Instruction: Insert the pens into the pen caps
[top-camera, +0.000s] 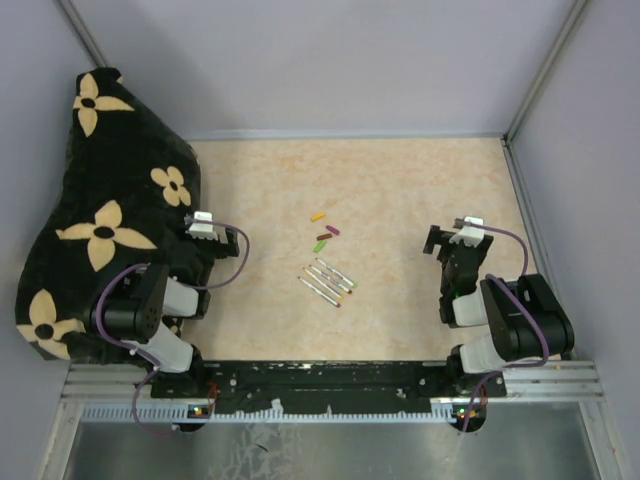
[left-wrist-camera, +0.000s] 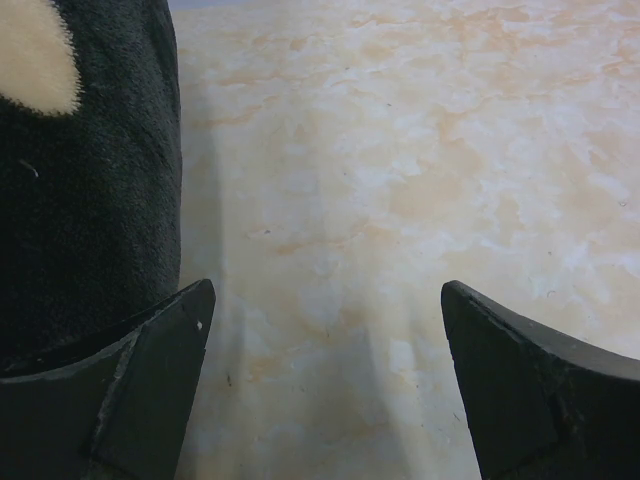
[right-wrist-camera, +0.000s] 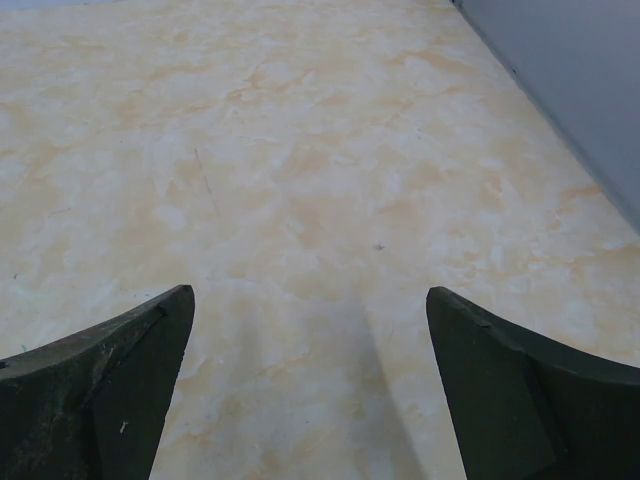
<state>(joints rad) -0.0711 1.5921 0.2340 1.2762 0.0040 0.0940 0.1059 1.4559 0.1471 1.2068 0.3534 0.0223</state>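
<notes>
I'm looking down at both arms parked low on the marbled table (top-camera: 400, 190). My left gripper (left-wrist-camera: 325, 385) has its jaws spread wide with nothing between them, a black flower-print cushion (top-camera: 100, 210) touching its left side. My right gripper (right-wrist-camera: 310, 385) is spread wide too, over bare tabletop. The four pens (top-camera: 328, 278) lie side by side between the two claws, well apart from each. The four pen caps (top-camera: 325, 232) sit just beyond the pens.

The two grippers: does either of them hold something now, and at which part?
Nothing is held. The left gripper and the right gripper are both open, with only bare table between their fingers. The pens and caps lie untouched.
</notes>
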